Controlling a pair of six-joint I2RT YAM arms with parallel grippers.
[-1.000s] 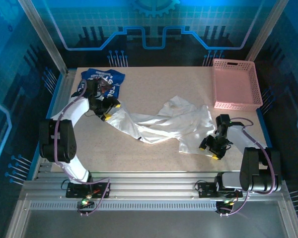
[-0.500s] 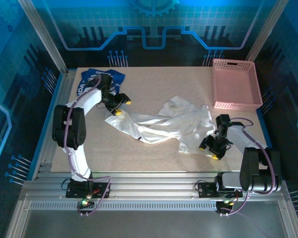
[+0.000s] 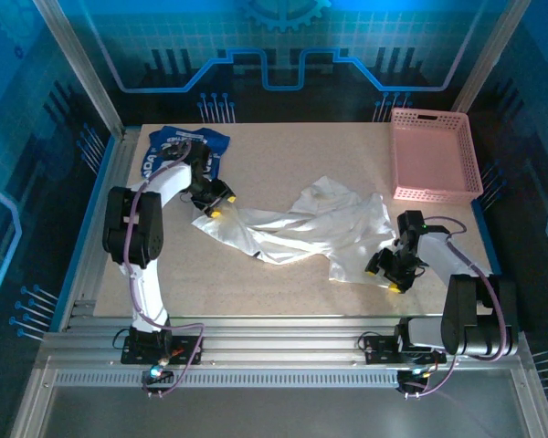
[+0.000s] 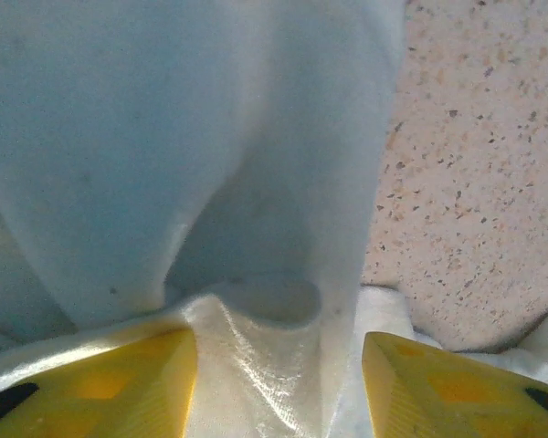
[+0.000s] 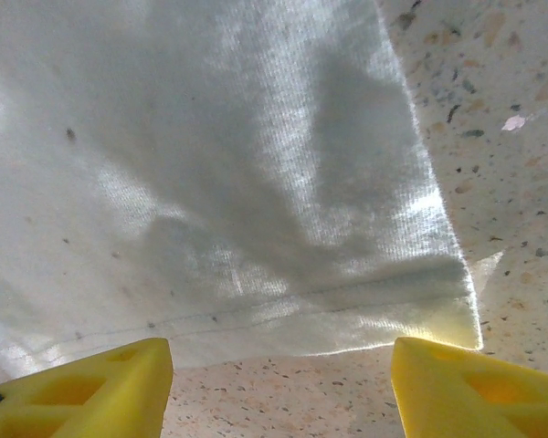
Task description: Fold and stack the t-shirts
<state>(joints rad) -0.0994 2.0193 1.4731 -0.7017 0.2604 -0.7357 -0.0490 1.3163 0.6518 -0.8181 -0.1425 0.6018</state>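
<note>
The white t-shirt (image 3: 301, 228) lies crumpled and stretched across the middle of the surface (image 3: 283, 164), while the blue t-shirt (image 3: 178, 146) sits at the far left corner. The left hand (image 3: 217, 203) is closing, its fingers (image 4: 119, 379) astride a bunched fold at the shirt's left end. The right hand (image 3: 390, 276) is partly open, poised over the hem at the right end, near the pink basket (image 3: 434, 160).

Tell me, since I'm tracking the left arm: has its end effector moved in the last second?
Yes. The left end effector has shifted right, away from the table's left edge, over one end of the white t-shirt.
</note>
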